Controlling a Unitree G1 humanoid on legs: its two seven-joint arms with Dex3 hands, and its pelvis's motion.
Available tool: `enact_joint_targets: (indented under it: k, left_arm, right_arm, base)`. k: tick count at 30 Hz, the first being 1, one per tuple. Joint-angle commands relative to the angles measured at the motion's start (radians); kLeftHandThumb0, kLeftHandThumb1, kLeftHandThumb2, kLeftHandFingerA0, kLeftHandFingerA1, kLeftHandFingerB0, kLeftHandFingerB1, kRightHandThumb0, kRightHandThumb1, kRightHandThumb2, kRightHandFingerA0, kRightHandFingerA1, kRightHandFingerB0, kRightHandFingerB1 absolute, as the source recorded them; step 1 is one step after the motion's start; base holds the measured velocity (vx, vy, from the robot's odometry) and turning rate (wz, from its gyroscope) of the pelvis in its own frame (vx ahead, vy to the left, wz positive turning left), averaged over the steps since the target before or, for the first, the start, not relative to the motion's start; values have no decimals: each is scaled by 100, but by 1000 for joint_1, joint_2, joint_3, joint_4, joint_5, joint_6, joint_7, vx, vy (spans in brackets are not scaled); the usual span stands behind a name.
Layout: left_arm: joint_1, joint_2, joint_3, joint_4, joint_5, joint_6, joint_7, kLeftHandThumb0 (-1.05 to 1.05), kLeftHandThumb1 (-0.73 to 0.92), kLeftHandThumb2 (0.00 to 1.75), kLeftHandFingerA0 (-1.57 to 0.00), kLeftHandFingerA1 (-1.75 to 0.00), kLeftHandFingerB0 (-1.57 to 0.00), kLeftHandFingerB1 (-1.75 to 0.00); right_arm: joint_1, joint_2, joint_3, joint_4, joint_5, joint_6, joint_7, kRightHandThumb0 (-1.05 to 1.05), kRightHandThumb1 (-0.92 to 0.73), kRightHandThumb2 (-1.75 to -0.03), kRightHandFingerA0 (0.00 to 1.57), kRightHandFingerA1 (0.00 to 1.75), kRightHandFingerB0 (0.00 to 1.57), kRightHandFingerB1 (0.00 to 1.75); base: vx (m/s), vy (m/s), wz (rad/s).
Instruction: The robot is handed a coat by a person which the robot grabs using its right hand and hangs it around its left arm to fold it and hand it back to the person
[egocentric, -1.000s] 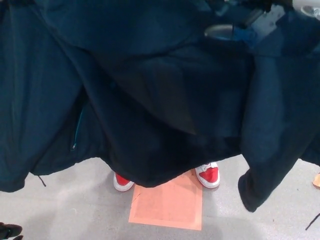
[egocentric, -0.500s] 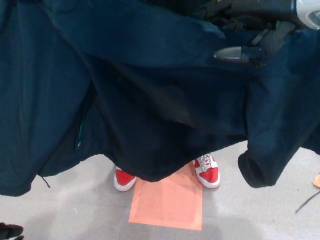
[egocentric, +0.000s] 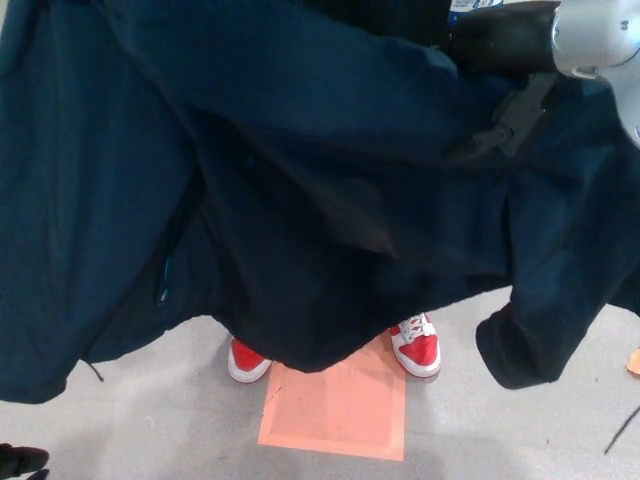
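Note:
A dark navy coat (egocentric: 280, 200) hangs spread across nearly the whole head view, its hem reaching down to the floor area. One sleeve (egocentric: 535, 335) dangles at the right. My right arm, grey at the forearm (egocentric: 595, 35), comes in from the top right. Its black right hand (egocentric: 505, 115) is pressed into the coat's upper fabric and looks shut on it. My left arm and hand are out of view but for the black fingertips at the bottom left corner. Below the hem show the person's red and white shoes (egocentric: 415, 348).
An orange square (egocentric: 335, 405) is marked on the grey floor between the shoes and me. A thin black cord (egocentric: 622, 432) lies at the lower right.
My right arm has come further into view from the top right, and its hand has sunk into the coat. The dangling sleeve rose, then settled, and the hem shifted slightly.

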Motion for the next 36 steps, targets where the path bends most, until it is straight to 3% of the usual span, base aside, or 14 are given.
enact_joint_targets:
  k: [1,4,13,17,18,19,22,23,24,27,30,31,35,36]
  left_arm:
    - [5,-11,85,-9,-115,-9,-87,-63,87,66,-27,-33,-23,-32]
    - [1,-13,81,-15,-106,-13,-74,-63,88,66,-27,-33,-21,-32]
    - [-9,-33,97,-40,-125,-22,-106,-62,86,65,-28,-35,-22,-32]
    - [-4,-34,68,-71,-100,-81,-121,-63,87,65,-29,-36,-24,-33]
    - [11,-48,76,-128,-131,-93,-172,-59,85,65,-29,-35,-22,-32]
    - [22,-51,76,-163,-147,-115,-210,-59,86,65,-28,-35,-19,-32]
    - [59,-66,68,-289,-189,-134,-289,-60,83,64,-30,-36,-22,-32]
    - [73,-70,66,-325,-198,-129,-298,-60,83,64,-30,-36,-22,-32]
    - [114,-79,57,-423,-240,-155,-356,-60,83,64,-30,-37,-26,-34]
    - [173,-75,30,-563,-254,-152,-379,-63,83,64,-30,-36,-25,-33]
    - [257,-46,-10,-830,-307,-77,-445,-67,85,65,-28,-37,-20,-33]
    - [277,-34,-15,-903,-331,-49,-463,-70,84,65,-30,-37,-21,-33]
    - [333,22,-31,-1138,-408,22,-531,-69,86,65,-29,-38,-21,-33]
    - [338,32,-35,-1169,-427,23,-550,-67,87,66,-30,-38,-20,-33]
  right_arm:
    - [122,-11,132,179,-440,-263,-814,-28,-73,-120,115,124,74,101]
    - [149,2,77,179,-383,-281,-846,-47,-92,-67,78,174,62,122]
    - [205,64,-149,110,-186,-274,-846,-38,-90,-68,91,97,78,70]
    - [197,98,-244,98,-117,-288,-862,-37,-89,-65,87,106,78,69]
    - [174,117,-286,103,-83,-289,-860,-34,-70,-109,89,110,79,84]
    - [155,125,-301,111,-76,-286,-860,-39,-90,-66,79,110,78,74]
    - [101,140,-331,144,-62,-281,-842,-35,-71,-108,88,112,78,92]
    - [94,143,-339,151,-61,-283,-839,-35,-71,-108,88,112,78,92]
    - [63,154,-349,181,-54,-284,-837,-39,-89,-67,73,172,62,141]
    - [32,167,-361,217,-62,-290,-837,-39,-88,-67,73,173,63,143]
    - [-38,182,-374,265,-72,-272,-828,-38,-86,-67,87,128,88,68]
    - [-56,181,-370,285,-79,-289,-834,-39,-83,-70,91,152,87,105]
    - [-119,198,-373,341,-83,-287,-840,-39,-87,-65,87,128,83,93]
    - [-133,206,-374,350,-81,-270,-835,-35,-68,-107,97,116,80,95]
  base:
    - [0,0,0]
    - [0,0,0]
    - [0,0,0]
    - [0,0,0]
    - [0,0,0]
    - [0,0,0]
    - [0,0,0]
    - [0,0,0]
    - [0,0,0]
    - [0,0,0]
    - [0,0,0]
    - [0,0,0]
    - [0,0,0]
    - [0,0,0]
